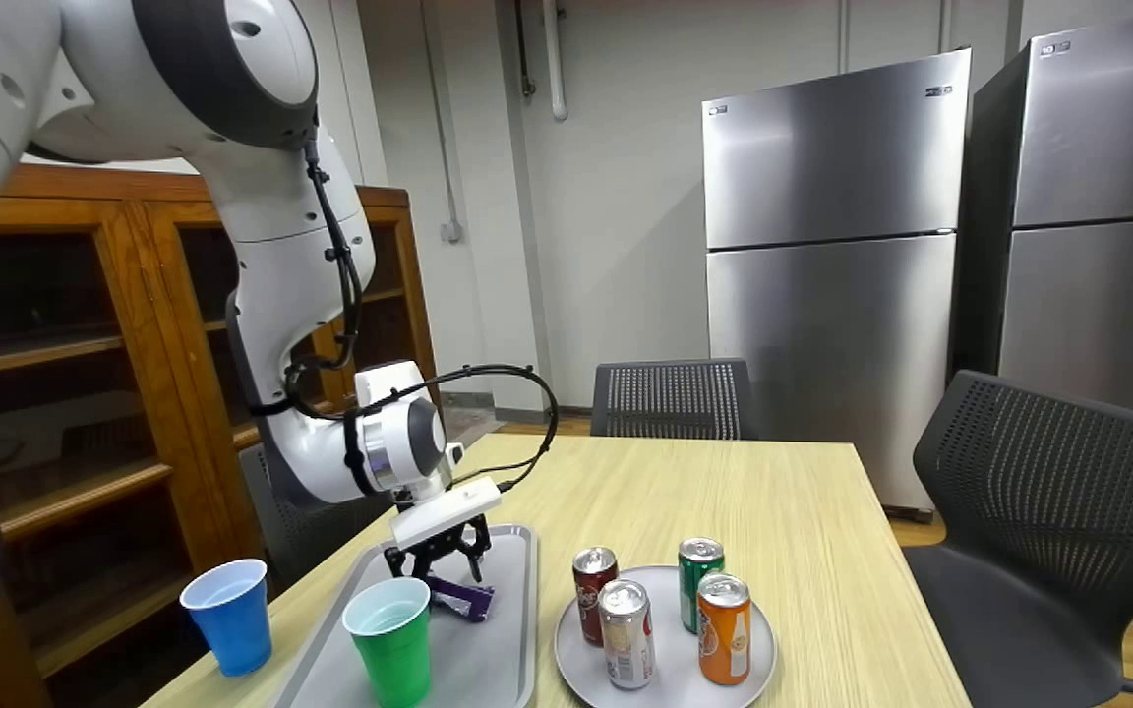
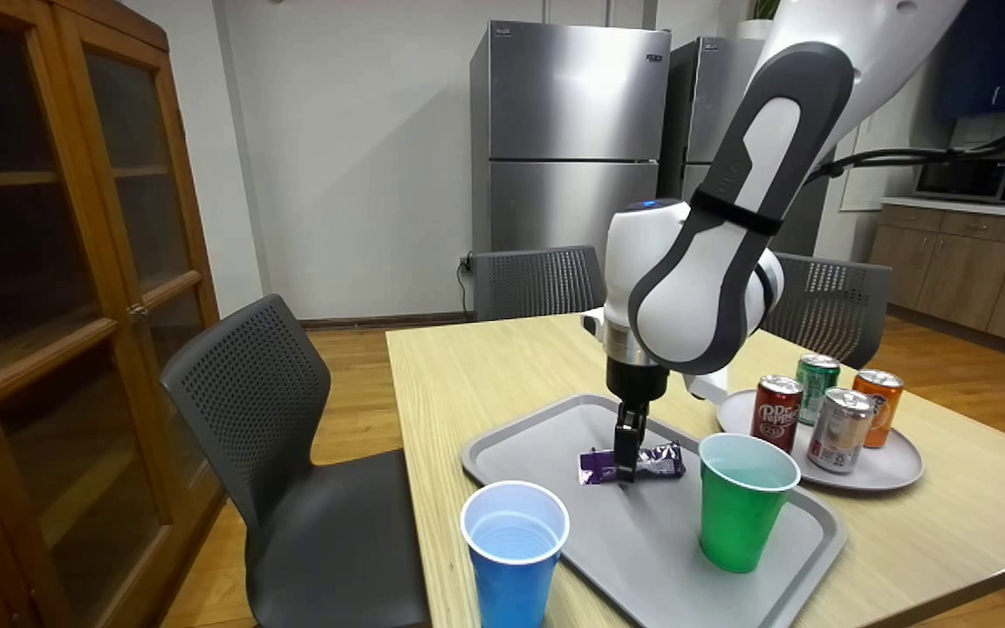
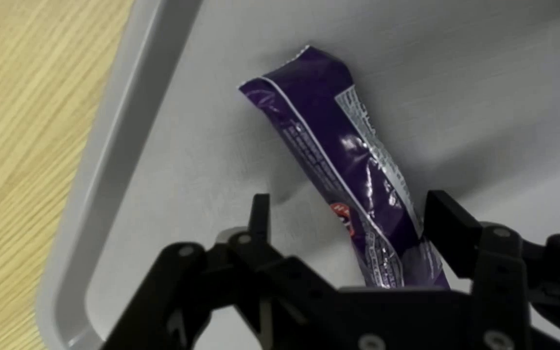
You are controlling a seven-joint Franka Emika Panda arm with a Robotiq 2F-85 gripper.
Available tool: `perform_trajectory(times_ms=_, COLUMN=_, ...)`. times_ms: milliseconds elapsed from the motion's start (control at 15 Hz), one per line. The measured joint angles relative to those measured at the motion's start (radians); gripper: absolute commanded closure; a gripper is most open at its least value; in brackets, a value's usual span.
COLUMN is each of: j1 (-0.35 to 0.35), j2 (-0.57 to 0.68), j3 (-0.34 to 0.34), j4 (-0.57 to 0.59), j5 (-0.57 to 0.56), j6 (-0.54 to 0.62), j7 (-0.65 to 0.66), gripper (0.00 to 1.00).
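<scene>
We see the gripper (image 3: 348, 214) standing low over the gray tray (image 2: 537, 453), its fingers (image 3: 259, 218) spread apart with a purple packet (image 3: 353, 160) between them. The packet lies on the floor of the tray, well inside the rim, and the fingers straddle it without pinching it. In the wrist view we find one finger right at the packet's printed edge (we cannot tell whether it touches), while the opposite finger stands clear, with bare tray showing between it and the wrapper.

Also on the tray, near the packet but apart from it, we have a green cup (image 2: 742, 523), upright. A blue cup (image 2: 516, 580) stands just outside the tray, on the wooden table (image 1: 783, 511) beneath it. On the opposite side of the tray we notice a round gray plate (image 1: 660, 600) bearing four upright cans: a dark red can (image 2: 777, 414), a green can (image 2: 816, 388), a silver can (image 2: 843, 432) and an orange can (image 2: 878, 406). Well beyond the tray, in both exterior views, we see a steel refrigerator (image 1: 827, 295).
</scene>
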Motion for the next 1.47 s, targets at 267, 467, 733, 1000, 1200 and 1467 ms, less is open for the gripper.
perform_trajectory(times_ms=267, j1=0.002, j2=0.010, j3=0.000, j4=0.004, j5=0.000, j6=0.000, j7=0.000, gripper=0.81)
perform_trajectory(times_ms=467, j1=0.006, j2=0.010, j3=0.000, j4=0.005, j5=0.000, j6=0.000, j7=0.000, gripper=0.98)
perform_trajectory(times_ms=733, j1=0.007, j2=0.010, j3=0.000, j4=0.015, j5=0.000, j6=0.000, j7=0.000, gripper=0.96)
perform_trajectory(times_ms=1000, j1=0.009, j2=0.006, j3=0.000, j4=0.030, j5=0.000, j6=0.000, j7=0.001, gripper=0.95)
perform_trajectory(times_ms=1200, j1=0.018, j2=-0.001, j3=0.000, j4=0.049, j5=0.000, j6=-0.004, j7=0.003, gripper=0.96)
perform_trajectory(times_ms=1467, j1=0.046, j2=-0.005, j3=0.001, j4=0.092, j5=0.001, j6=-0.023, j7=0.012, gripper=0.96)
